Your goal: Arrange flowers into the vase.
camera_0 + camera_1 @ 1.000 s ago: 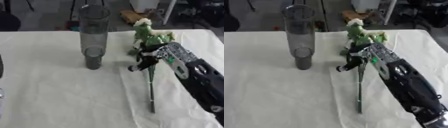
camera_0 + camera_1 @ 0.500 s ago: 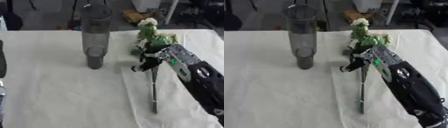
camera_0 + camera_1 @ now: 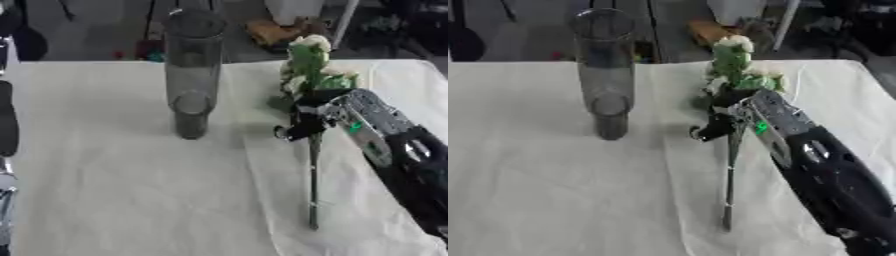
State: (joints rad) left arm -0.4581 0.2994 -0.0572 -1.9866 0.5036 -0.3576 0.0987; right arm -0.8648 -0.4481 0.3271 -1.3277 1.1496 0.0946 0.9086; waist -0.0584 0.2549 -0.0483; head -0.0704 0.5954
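Observation:
A tall clear glass vase [image 3: 192, 75] stands upright on the white tablecloth, left of centre. My right hand [image 3: 308, 120] is shut on a flower [image 3: 308, 67] just below its white and green head. The flower is held nearly flat, to the right of the vase and apart from it. Its long green stem [image 3: 313, 185] stretches along the cloth towards me, and the lower tip seems to touch it. The black right forearm [image 3: 398, 160] comes in from the lower right. The left hand shows partly at the left edge of the left eye view.
The white tablecloth [image 3: 114, 190] covers the table, with a fold running down near the stem. Dark parts of the robot [image 3: 7, 125] show along the left edge. Beyond the table's far edge lie floor clutter and furniture legs.
My right hand has moved the flower slightly to the right; its head sits about as high as before. The whole picture has shifted slightly. The vase stands where it did.

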